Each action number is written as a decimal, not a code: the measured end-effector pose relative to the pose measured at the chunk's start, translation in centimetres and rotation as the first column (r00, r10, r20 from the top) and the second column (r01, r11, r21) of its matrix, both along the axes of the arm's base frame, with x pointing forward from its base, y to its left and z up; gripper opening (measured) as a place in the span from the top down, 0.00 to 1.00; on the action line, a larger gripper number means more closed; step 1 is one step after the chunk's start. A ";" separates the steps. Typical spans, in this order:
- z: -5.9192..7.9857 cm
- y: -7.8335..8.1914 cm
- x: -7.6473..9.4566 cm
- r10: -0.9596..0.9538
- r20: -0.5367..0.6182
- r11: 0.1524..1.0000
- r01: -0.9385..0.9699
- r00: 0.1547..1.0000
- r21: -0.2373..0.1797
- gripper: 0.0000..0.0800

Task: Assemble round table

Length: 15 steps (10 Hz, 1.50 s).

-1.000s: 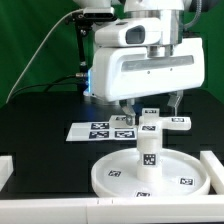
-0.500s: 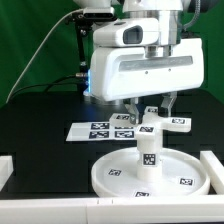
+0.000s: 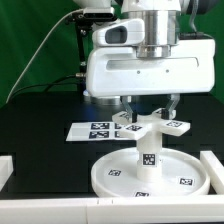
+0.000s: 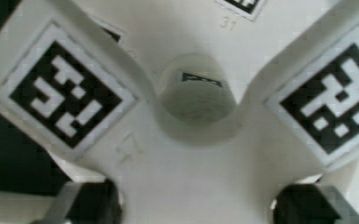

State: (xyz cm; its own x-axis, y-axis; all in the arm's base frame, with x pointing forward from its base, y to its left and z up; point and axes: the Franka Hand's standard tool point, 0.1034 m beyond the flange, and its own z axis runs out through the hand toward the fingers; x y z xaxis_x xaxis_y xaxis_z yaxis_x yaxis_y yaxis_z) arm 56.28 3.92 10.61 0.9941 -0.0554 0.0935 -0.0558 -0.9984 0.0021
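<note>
The large rimmed round disc (image 3: 150, 174) lies flat on the black table near the front. The short cylindrical leg (image 3: 148, 150) stands upright at its middle. The white cross-shaped base (image 3: 148, 125) with square tags sits level on top of the leg. My gripper (image 3: 147, 108) hangs straight above it, its fingers on either side of the cross's middle. In the wrist view the cross (image 4: 194, 90) fills the frame, with tagged arms and the leg showing below between two of them, and my dark fingertips (image 4: 91, 203) press against its white body from both sides.
The marker board (image 3: 97, 130) lies on the table behind the disc, at the exterior view's left. White rails (image 3: 214, 165) border the table at both front corners. A green backdrop stands behind.
The gripper has turned about its vertical axis, and the cross-shaped base has turned with it on top of the leg. The disc and leg stay in place.
</note>
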 end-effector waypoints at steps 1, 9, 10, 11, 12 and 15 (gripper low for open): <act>0.0 -0.1 0.0 -0.159 0.000 0.987 0.159 0.987 0.020 0.47; 0.0 -0.1 -0.1 -0.803 -0.047 0.591 0.804 0.594 0.065 0.47; 0.0 -0.1 -0.2 -0.884 -0.061 0.459 0.886 0.463 0.073 0.47; 0.0 -0.1 -0.2 -0.914 -0.076 0.392 0.916 0.398 0.080 0.47; 0.0 -0.2 -0.2 -0.939 -0.093 0.324 0.943 0.331 0.080 0.47; 0.0 -0.1 -0.2 -0.952 -0.097 0.283 0.956 0.290 0.081 0.28</act>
